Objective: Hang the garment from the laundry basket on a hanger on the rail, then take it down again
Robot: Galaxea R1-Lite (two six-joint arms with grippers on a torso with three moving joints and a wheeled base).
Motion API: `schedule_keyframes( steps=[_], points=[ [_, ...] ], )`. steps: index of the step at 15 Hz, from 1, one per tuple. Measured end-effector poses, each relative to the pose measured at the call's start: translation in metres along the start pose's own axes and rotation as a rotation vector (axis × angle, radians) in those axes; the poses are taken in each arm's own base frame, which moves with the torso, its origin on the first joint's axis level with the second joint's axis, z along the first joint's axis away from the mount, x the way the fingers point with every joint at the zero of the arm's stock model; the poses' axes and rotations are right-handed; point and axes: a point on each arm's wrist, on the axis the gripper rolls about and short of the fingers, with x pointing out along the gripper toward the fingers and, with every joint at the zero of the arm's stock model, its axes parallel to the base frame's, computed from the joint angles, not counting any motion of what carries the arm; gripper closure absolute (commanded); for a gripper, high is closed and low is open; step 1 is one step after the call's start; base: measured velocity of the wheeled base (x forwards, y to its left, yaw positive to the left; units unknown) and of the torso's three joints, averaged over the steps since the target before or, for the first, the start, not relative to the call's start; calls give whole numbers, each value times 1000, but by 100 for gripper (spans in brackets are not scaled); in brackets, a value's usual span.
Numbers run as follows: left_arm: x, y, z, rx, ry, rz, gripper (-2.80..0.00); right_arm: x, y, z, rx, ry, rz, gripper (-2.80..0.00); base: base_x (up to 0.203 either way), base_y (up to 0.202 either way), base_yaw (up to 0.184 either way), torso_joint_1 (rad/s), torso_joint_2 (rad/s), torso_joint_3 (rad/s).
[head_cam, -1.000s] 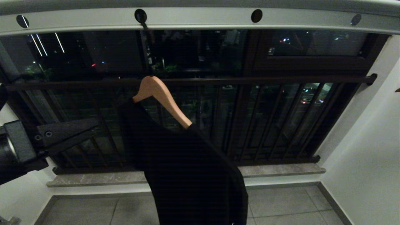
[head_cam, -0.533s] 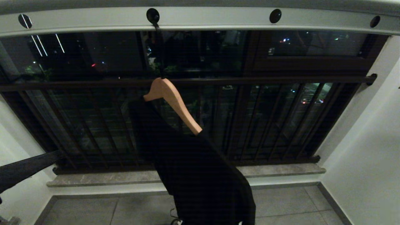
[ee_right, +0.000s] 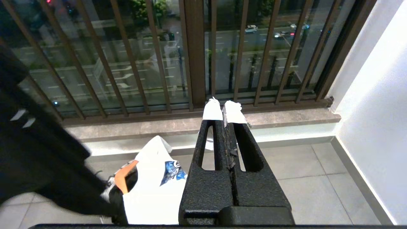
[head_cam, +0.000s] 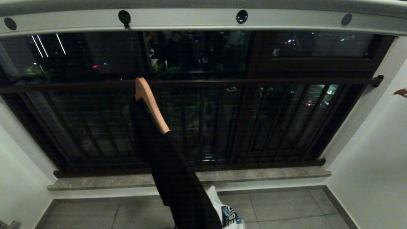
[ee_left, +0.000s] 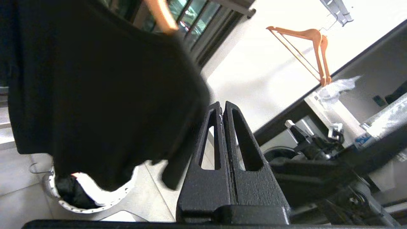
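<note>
Wooden hanger has swung edge-on, draped in limp black garment.

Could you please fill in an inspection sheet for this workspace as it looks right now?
Surface: grey tiled floor below a stone sill.
Job's things: black garment on a wooden hanger, hooked into a hole of the rail; laundry basket on the floor beneath.
Clutter: printed white bag by the garment; two spare hangers on the wall.
Grippers: left gripper shut, empty, beside the garment's hem; right gripper shut, empty, parked.
Cables: nothing seen.
Surroundings: barred window, white walls.
</note>
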Motion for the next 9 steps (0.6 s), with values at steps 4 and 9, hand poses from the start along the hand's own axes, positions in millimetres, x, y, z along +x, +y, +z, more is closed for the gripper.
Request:
schedule_keyframes(
  steps=[4,9],
  points=[
    [-32,-29,-18,50,-84,90,0,0,0,0,0,0,0,0,0,0,0,0,0,0],
    [-58,-41,-32,108,-119,83,0,0,0,0,0,0,0,0,0,0,0,0,0,0]
  ],
)
